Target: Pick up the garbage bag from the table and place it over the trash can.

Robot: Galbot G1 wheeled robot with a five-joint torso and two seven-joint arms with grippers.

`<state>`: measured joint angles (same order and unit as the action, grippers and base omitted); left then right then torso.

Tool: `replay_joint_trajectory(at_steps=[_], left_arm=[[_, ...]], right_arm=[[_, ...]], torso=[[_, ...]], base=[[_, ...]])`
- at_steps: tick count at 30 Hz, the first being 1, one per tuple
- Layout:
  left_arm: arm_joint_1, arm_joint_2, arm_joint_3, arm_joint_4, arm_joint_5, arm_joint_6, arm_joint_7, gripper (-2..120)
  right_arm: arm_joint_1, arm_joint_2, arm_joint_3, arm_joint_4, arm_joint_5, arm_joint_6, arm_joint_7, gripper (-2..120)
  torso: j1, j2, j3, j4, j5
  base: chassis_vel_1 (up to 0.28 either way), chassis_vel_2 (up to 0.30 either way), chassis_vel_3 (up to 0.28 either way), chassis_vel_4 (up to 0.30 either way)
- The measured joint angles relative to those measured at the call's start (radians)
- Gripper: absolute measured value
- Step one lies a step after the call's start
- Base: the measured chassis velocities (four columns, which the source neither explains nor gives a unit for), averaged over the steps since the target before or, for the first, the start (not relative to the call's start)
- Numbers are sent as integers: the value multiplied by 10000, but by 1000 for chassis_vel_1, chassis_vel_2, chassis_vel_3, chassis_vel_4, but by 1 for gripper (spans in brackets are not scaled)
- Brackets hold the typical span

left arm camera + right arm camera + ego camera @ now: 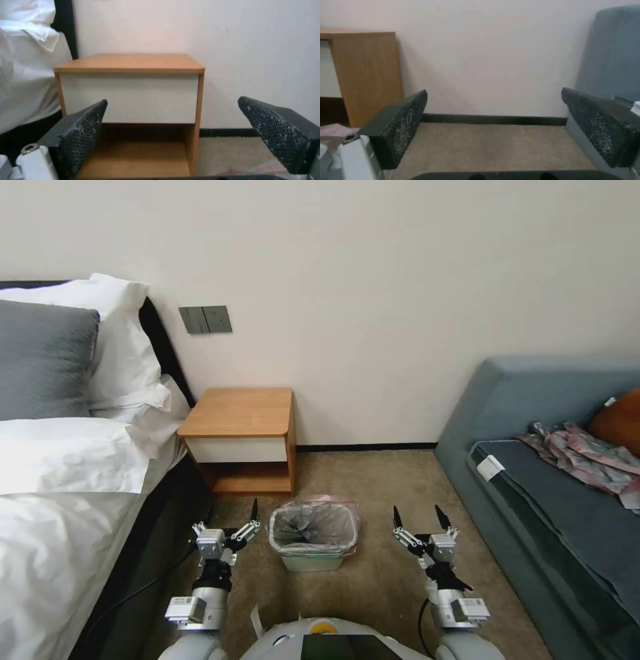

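The garbage bag (pixel 313 525) lines the cream trash can (pixel 312 562) on the carpet, its pink rim folded over the can's edge. The wooden table (pixel 240 413) stands behind the can against the wall, its top bare. My left gripper (pixel 254 519) hovers open just left of the can, with nothing between its fingers. My right gripper (pixel 418 518) hovers open to the can's right, a little farther off. In the left wrist view the open left gripper (pixel 172 111) faces the table (pixel 130 62). A pink corner of the bag (pixel 335 128) shows beside the open right gripper (pixel 494 110).
A bed (pixel 60 500) with white sheets and pillows runs along the left, close to my left arm. A grey-blue sofa (pixel 553 460) with a patterned cloth (pixel 587 453) stands on the right. Open carpet (pixel 380 480) lies between the table and sofa.
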<state>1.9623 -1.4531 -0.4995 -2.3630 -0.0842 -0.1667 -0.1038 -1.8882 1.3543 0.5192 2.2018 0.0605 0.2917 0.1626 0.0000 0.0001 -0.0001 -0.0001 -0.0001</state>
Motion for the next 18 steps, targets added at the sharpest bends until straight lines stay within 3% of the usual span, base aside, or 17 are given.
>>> replay_joint_trajectory(at_steps=[18], left_arm=[[482,-78,-299,-106,-155,81,-33,100]], right_arm=[[11,-33,98,99,35,56,7,100]], torso=[[0,0,0,1,0]], base=[[0,0,0,0]])
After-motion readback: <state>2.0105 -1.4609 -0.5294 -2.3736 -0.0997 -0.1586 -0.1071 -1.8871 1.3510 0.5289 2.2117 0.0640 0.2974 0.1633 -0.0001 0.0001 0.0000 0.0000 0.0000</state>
